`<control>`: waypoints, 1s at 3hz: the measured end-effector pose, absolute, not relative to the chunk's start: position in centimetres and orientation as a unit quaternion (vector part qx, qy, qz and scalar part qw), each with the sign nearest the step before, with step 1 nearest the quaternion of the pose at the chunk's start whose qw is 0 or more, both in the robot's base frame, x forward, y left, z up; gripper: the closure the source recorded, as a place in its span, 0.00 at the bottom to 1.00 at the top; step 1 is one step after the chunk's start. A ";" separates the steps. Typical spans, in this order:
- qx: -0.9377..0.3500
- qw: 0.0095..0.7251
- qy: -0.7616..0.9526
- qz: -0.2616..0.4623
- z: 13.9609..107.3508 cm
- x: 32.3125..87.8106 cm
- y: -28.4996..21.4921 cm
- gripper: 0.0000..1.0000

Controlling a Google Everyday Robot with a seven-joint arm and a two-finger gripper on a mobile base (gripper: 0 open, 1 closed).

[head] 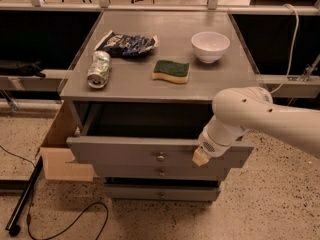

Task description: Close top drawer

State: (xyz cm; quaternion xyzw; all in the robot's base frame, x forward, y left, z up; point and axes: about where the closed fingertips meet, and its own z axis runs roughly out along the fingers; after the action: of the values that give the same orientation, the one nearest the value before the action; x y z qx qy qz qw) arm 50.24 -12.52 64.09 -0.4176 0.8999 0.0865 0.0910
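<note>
Top drawer point(120, 153) sits pulled out under desk point(145, 91), gripper point(201, 157) at its front, right of knob point(160, 158), grip state can't tell; off-centre push prob. skews drawer, jamming it.

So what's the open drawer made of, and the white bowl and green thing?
Top drawer: looks like wood painted matte grey, with a small shiny metal knob. Bowl: smooth and white, maybe glazed ceramic or plastic. Sponge: soft foam, green scrub top, yellow base. The gripper is at the drawer's front.
</note>
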 end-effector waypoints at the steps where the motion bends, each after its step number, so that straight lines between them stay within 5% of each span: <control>1: -0.417 0.089 0.902 0.071 64.3 49.7 -12.9 0.34; 2: -0.414 0.084 0.905 0.056 63.9 50.9 -13.0 0.11; 3: -0.414 0.084 0.905 0.056 64.1 50.9 -13.0 0.00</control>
State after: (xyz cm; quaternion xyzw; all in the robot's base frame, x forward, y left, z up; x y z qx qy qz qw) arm 50.85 -13.05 64.07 -0.4139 0.9046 0.0560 0.0844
